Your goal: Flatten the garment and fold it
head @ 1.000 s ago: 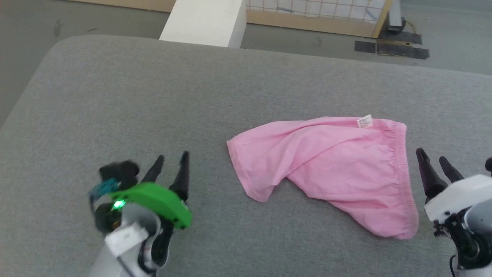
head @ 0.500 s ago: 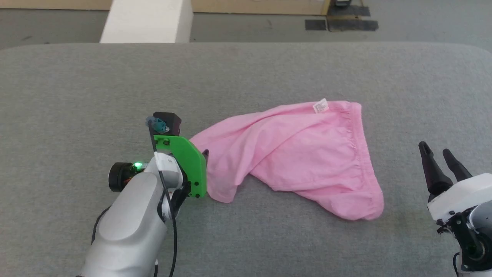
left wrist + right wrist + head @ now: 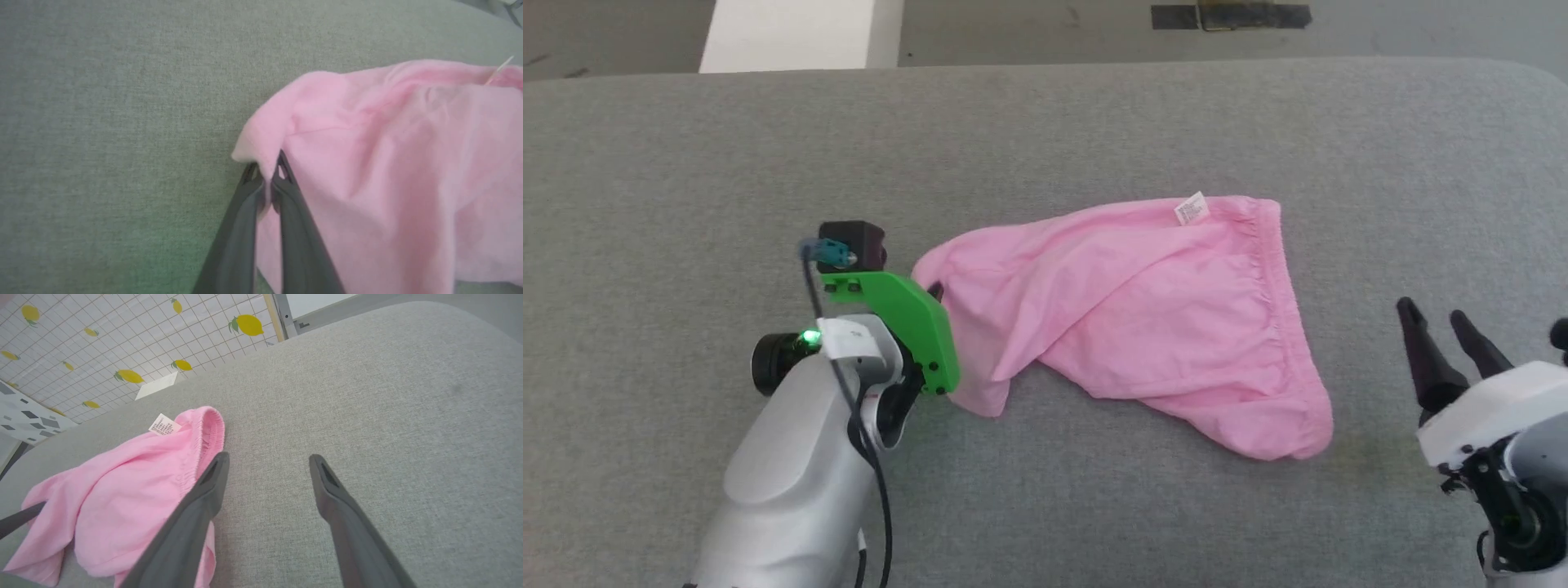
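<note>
The pink garment lies crumpled on the grey padded table, its gathered waistband on the right and a small white label at the far edge. My left gripper is shut on the garment's left end. The left wrist view shows the two dark fingers pinching a fold of the pink fabric between their tips, my left gripper just above the table. My right gripper hovers open to the right of the waistband, nothing in it. In the right wrist view my right gripper stands wide beside the garment.
The grey table's far edge runs across the top, with floor, a white block and dark tape beyond. A lemon-patterned panel stands past the table in the right wrist view.
My left gripper reached the garment's left end and closed on it. The head camera shifted, so the scene sits differently. The right gripper stayed open.
</note>
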